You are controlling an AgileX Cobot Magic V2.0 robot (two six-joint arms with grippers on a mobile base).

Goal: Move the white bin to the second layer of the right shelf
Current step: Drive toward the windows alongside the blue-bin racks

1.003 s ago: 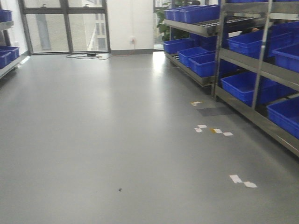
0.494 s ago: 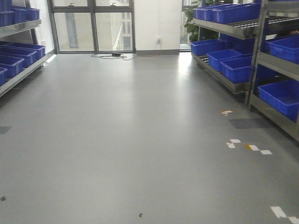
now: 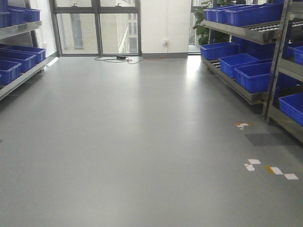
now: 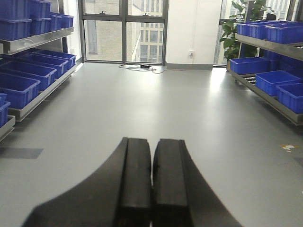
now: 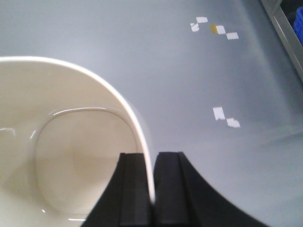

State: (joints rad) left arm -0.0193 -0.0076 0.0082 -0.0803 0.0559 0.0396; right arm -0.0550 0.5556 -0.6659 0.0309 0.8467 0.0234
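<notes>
The white bin (image 5: 61,156) fills the lower left of the right wrist view, a glossy cream tub seen from above, hanging over the grey floor. My right gripper (image 5: 152,155) is shut on its thin rim, one finger inside and one outside. My left gripper (image 4: 151,141) is shut with nothing between its pads and points down the aisle. The right shelf (image 3: 265,97) runs along the right side of the front view, its steel tiers loaded with blue crates (image 3: 253,75). Neither gripper shows in the front view.
A second rack with blue crates (image 3: 19,59) lines the left wall. White and yellow tape marks (image 3: 272,169) lie on the floor by the right shelf. Windows, a floor cable (image 3: 116,58) and a plant (image 3: 203,23) stand at the far end.
The front view has swung left: the right shelf slid toward the frame's right edge, the left rack came further into view, and the floor marks moved right and lower.
</notes>
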